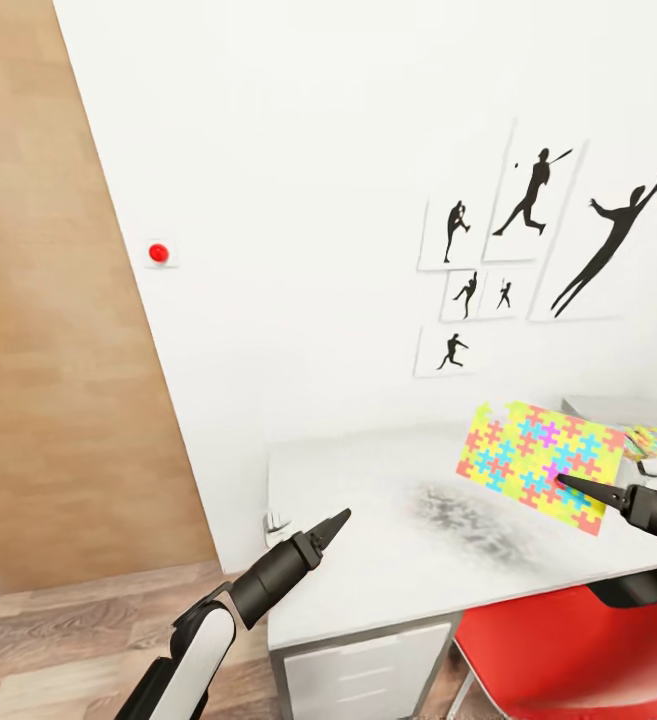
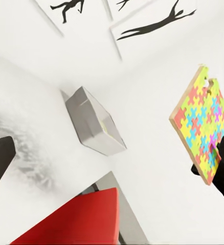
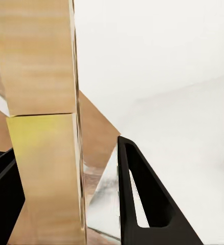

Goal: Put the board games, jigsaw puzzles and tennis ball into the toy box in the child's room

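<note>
Head view first, from the biggest thing down: the table [image 1: 388, 520] runs pale grey along the white wall, and the toy box [image 2: 94, 125] sits on it by that wall, a shallow grey tray, with my right arm well short of it. My right gripper [image 1: 566, 485] holds one jigsaw puzzle [image 1: 540, 462] up off the tabletop by its lower edge, the board standing nearly on edge with its bright yellow, blue, pink and orange pieces facing me. In my right wrist camera I see the board's plain wood-coloured back [image 3: 45, 122] lying between my two fingers, so I judge them closed onto it. It looks like a thin, stiff, light board that will not bend; held at one edge it may swing or slip, so a firmer bite further in from the rim would be safer. My left gripper [image 1: 330, 528] hangs over the near part of the table with nothing in it, its fingers standing wide open. I read no brand, label or lettering on anything; the wall pictures [image 1: 528, 240] show only black player silhouettes
</note>
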Tool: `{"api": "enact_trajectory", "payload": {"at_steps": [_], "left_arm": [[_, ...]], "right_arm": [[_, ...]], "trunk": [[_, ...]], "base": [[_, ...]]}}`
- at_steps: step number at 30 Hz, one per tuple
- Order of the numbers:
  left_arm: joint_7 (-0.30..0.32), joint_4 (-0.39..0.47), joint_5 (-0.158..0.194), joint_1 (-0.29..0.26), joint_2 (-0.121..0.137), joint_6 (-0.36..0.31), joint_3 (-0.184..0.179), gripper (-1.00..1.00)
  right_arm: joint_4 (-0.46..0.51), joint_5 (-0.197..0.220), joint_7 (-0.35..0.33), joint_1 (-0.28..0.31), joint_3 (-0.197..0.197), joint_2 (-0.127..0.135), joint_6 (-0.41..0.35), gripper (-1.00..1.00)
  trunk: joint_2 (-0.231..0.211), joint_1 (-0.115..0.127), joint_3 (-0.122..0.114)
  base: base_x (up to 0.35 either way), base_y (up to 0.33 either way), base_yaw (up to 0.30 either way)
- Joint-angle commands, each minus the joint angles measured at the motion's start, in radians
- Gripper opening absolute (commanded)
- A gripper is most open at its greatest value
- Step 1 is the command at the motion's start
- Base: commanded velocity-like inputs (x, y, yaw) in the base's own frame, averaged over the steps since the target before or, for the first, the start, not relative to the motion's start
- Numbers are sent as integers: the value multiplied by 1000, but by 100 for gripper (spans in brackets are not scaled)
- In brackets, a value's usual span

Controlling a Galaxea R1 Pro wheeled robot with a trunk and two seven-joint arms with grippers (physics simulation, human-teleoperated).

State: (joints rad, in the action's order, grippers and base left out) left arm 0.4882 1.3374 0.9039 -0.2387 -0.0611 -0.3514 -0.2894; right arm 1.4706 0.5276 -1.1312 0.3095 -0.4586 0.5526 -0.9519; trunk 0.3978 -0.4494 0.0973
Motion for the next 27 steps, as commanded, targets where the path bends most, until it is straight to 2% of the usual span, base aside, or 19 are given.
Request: {"api": "enact_trajectory", "payload": {"at_steps": [1,5,7,11,27], "left_arm": [[0,0,10,-1,0,-9,1,100],[12,-1,10,-1,1,-8,1,100],[44,-5,8,-1,1,-7,2,100],[63,-8,4,-1,1,-5,2,100],[68,-10,-5,-1,1,-3,2,100]], "right_arm": [[0,2,-5,1,0,0,-6,-100],[9,2,-5,-1,-1,0,-6,-100],[22,2,-5,-10,-1,0,-6,-100],[28,2,-5,-16,-1,-1,-6,-100],[50,3,-5,-24,-2,-4,-5,-100]], "trunk": [[2,-1,2],[2,-1,1],[2,-1,1],[2,-1,0],[2,-1,0]], "base": [[0,0,-289],[0,0,-290],[0,0,-290],[0,0,-237],[0,-29,-42]]}}
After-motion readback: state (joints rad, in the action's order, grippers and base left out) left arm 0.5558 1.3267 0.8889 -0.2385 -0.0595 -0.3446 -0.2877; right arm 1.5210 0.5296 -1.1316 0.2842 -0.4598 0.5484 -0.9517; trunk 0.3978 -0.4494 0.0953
